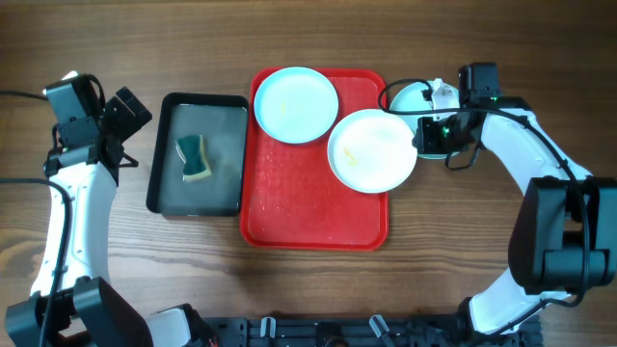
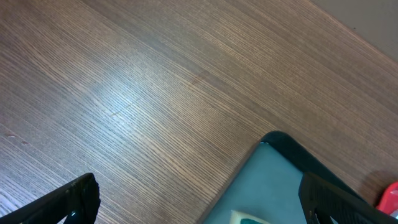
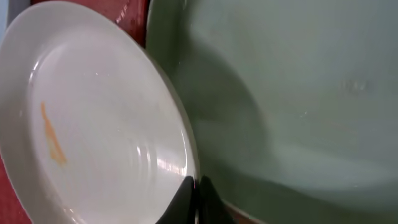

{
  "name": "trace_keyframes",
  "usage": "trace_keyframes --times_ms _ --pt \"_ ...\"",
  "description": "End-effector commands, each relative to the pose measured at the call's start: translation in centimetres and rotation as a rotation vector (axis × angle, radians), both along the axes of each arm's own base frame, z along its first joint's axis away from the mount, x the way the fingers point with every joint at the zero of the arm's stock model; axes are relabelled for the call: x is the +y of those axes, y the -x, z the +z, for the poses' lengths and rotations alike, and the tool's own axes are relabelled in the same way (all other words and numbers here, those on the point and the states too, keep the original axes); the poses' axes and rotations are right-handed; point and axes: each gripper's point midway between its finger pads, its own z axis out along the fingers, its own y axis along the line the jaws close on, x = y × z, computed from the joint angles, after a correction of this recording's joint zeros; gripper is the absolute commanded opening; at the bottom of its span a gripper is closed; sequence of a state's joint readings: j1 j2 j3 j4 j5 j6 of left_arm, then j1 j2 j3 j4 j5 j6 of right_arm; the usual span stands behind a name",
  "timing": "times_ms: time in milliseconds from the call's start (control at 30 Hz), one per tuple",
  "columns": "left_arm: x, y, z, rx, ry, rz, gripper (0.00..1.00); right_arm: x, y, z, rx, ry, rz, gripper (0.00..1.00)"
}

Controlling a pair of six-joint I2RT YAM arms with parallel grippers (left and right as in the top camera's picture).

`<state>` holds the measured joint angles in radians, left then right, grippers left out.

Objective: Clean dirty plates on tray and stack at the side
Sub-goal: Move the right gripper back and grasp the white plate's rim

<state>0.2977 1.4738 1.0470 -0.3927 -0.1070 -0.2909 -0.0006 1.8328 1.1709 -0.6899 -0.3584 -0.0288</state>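
So far little of the job looks done. The right gripper (image 1: 431, 135) is pinched shut on the near rim of the white plate (image 1: 372, 149). That plate sits at the right side of the red tray (image 1: 313, 207) and hangs out over its right edge. In the right wrist view the fingertips (image 3: 198, 194) meet on that rim, and an orange smear (image 3: 53, 140) shows on the plate's face, so it looks unwashed. Its rim overlaps the third plate (image 1: 410, 98), a pale one just beside the tray on the table (image 1: 482, 280), partly hidden under the right arm. That one may be the start of the side stack, but whether it is clean cannot be told.

The pale blue plate (image 1: 294, 104) lies flat in the tray's upper left corner. It carries faint yellowish marks and probably needs wiping too.

The sponge (image 1: 194, 157) rests in the dark pan (image 1: 164, 198) left of the tray, with nothing touching it. The left gripper (image 1: 130, 130) hangs over the table just outside the pan's upper left corner, its fingers spread wide and empty.

As it looks, at least two plates are left to scrub and stack. The step in hand seems to be taking hold of the white one.
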Motion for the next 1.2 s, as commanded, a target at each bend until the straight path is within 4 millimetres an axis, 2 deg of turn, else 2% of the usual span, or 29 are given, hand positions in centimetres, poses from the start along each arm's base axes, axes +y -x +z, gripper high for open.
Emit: trace_keyframes --times_ms 0,267,500,700,767,833,900,1067,1167 --pt "0.1 -0.4 1.2 -0.033 -0.002 0.003 1.00 0.7 1.7 -1.2 0.103 -0.012 -0.042 0.04" --pt "0.1 -0.4 1.2 -0.033 -0.002 0.003 1.00 5.4 5.2 -1.3 0.211 0.003 0.061 0.04" --pt "0.1 -0.4 1.2 -0.033 -0.002 0.003 1.00 8.5 8.1 -1.4 0.277 0.026 0.159 0.04" --pt "0.1 -0.4 1.2 -0.033 -0.002 0.003 1.00 10.6 8.7 -1.4 0.309 0.023 0.084 0.05" --pt "0.1 -0.4 1.2 -0.033 -0.002 0.003 1.00 11.0 8.9 -1.4 0.306 0.025 0.101 0.11" --pt "0.1 -0.4 1.2 -0.033 -0.002 0.003 1.00 11.3 8.6 -1.4 0.287 0.027 0.119 0.20" --pt "0.1 -0.4 1.2 -0.033 -0.002 0.003 1.00 11.1 7.7 -1.5 0.237 0.047 0.143 0.36" --pt "0.1 -0.4 1.2 -0.033 -0.002 0.003 1.00 12.1 4.5 -1.2 0.044 0.040 0.269 0.37" --pt "0.1 -0.4 1.2 -0.033 -0.002 0.003 1.00 12.5 3.4 -0.9 -0.035 0.040 0.342 0.32"
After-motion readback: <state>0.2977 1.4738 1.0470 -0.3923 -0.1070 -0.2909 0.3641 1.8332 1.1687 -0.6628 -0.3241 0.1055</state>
